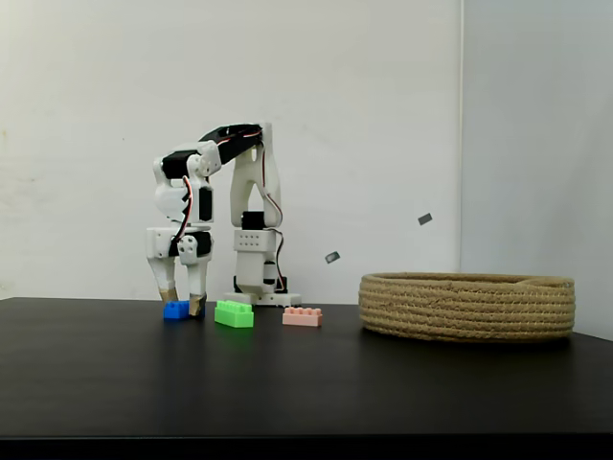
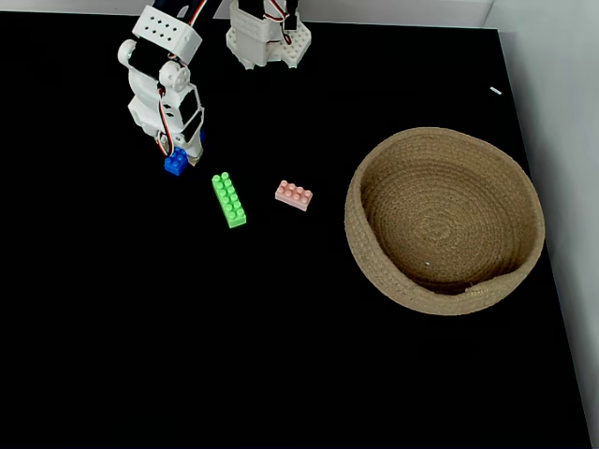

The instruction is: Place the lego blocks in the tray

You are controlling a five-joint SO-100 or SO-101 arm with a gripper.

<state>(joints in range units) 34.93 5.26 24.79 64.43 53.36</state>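
Table [image 1: 306, 383]: a black surface is filling the foreground in both fixed views, bare in front of the objects.
Tray [image 1: 467, 307]: the coiled tan rope basket is sitting at the right side of the table, well apart from all three bricks. From above, its floor [image 2: 440, 224] is showing no brick inside.
Pink brick [image 1: 302, 316]: this is lying flat, studs up, and is the brick nearest the tray [image 2: 293, 195].
Green brick [image 1: 235, 313]: this is lying between the pink brick and the blue one, apart from both; from above it is running lengthwise toward the camera [image 2: 229, 199].
Blue brick [image 1: 176, 310]: this is resting on the table at the far left of the row [image 2: 175, 165], still in contact with the surface.
Gripper [image 1: 182, 299]: the claw is standing tip-down at the blue brick. The fingers are showing a gap, one tip on each side of the brick or just beside it; whether they are pressing on it cannot be told. From above [image 2: 178, 154] the tips are partly in view.
Arm base [image 1: 261, 287]: this is standing farthest back, by the white wall.
Progress: zero of three bricks are in the tray. Judged step: the first grasp is being set up on the blue brick; closing, lifting, carrying and releasing remain, then the same for green and pink.
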